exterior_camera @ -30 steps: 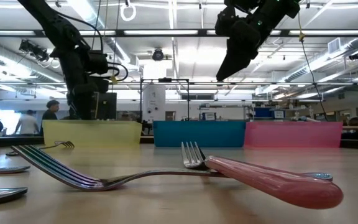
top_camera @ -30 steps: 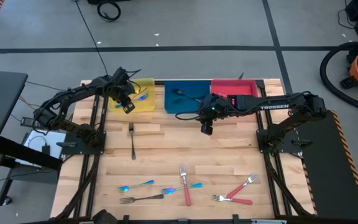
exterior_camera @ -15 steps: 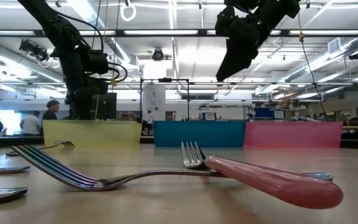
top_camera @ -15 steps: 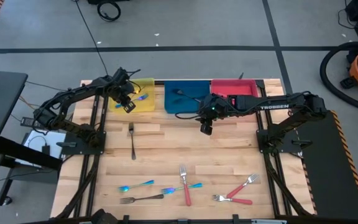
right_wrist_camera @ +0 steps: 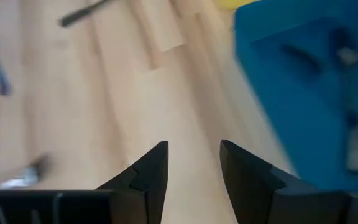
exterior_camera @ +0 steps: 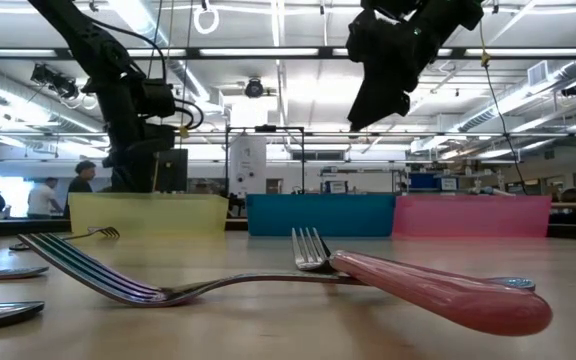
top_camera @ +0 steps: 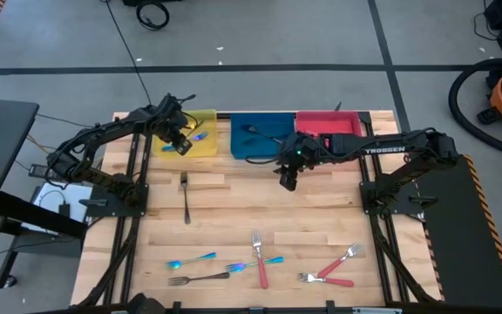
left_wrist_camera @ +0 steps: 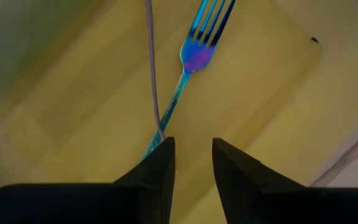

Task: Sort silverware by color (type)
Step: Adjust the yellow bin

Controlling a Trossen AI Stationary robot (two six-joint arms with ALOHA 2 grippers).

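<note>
My left gripper hangs open over the yellow tray, pointing steeply down. An iridescent blue fork lies on the tray floor below it. The fork's handle runs out of sight behind one finger, and nothing is between the fingers. My right gripper is open and empty above bare table, just in front of the blue tray, which holds dark utensils. More silverware lies on the near table: blue pieces, red-handled forks and dark forks.
The red tray stands right of the blue one along the far edge. A blue fork and a red-handled fork lie crossed near the front edge. Bare wood lies mid-table between the trays and that cluster.
My left gripper has stayed over the yellow tray, rolled a little at the wrist and opened. The blue fork lies in the tray. My right gripper has rolled about its own line without shifting place.
</note>
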